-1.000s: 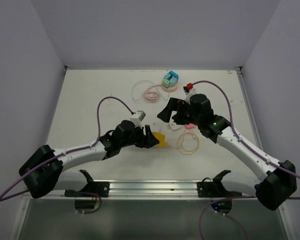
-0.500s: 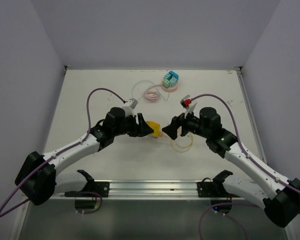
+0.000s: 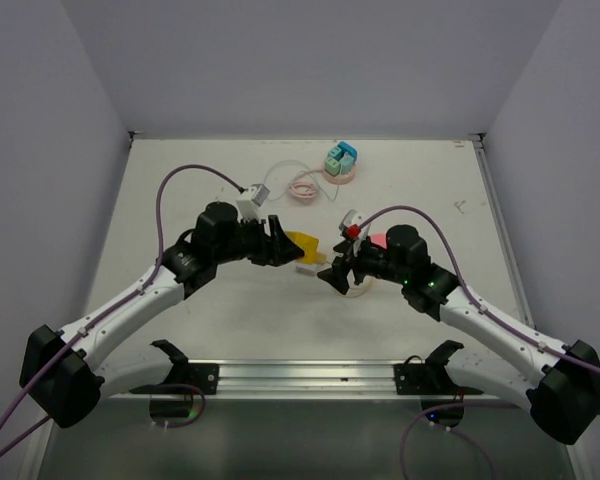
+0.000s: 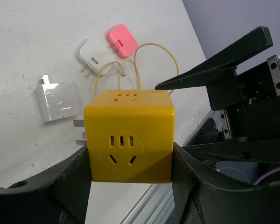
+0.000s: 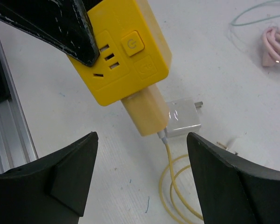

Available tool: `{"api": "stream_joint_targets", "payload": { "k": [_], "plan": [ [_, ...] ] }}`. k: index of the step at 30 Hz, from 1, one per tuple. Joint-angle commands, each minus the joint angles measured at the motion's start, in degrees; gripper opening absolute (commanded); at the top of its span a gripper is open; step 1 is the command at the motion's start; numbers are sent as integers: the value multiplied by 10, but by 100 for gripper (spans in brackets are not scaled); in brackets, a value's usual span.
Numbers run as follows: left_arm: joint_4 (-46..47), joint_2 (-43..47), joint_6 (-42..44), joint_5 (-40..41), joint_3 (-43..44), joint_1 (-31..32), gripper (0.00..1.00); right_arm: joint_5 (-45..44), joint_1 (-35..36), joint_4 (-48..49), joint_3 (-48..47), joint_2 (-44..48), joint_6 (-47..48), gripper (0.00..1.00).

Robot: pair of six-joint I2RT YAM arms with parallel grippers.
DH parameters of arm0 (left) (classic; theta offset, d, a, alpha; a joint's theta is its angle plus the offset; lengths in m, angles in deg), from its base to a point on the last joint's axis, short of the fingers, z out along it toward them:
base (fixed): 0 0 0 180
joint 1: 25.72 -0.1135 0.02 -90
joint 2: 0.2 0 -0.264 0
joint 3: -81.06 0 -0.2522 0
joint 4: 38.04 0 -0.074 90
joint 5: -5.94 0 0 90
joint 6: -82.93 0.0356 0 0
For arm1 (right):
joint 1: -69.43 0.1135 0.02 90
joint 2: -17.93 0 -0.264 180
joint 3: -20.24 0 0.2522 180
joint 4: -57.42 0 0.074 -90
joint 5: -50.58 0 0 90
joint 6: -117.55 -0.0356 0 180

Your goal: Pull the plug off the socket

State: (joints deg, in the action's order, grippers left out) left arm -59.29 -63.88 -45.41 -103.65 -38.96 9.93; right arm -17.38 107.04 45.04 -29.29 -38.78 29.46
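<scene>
Left gripper (image 4: pixel 130 186) clamped on yellow socket cube (image 4: pixel 128 140); open right gripper (image 5: pixel 141 154) aligned with the cube's yellow plug (image 5: pixel 147 112); closure, then pulling, is required.

a white worktop (image 3: pixel 430 170) fills the middle of the top view. its surface is matte, and the wrist views show a few small dark specks on it. plain lilac-grey walls close it in on three sides: the back wall (image 3: pixel 310 60) at 12 o'clock, the left wall (image 3: pixel 30 150) at 9 o'clock and the right wall (image 3: pixel 580 120) at 3 o'clock. at 6 o'clock an aluminium rail (image 3: pixel 310 374) runs along the worktop's near edge. beyond the rail lies a grey-green glassy panel (image 3: pixel 310 440). the light is even and soft, and shadows on the worktop are faint.
</scene>
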Motion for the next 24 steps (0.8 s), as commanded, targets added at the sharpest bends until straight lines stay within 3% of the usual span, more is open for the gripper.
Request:
{"api": "stream_joint_targets", "payload": {
  "k": [1, 7, 24],
  "plan": [
    [-3, 20, 9, -43, 36, -8, 0, -2, 13, 70, 8, -9, 48, 80],
    [-18, 20, 0, -74, 42, -23, 0, -8, 26, 96, 5, -35, 89, 78],
    [0, 6, -31, -132, 46, -37, 0, -7, 57, 134, -18, -93, 118, 55]
  ]
}}
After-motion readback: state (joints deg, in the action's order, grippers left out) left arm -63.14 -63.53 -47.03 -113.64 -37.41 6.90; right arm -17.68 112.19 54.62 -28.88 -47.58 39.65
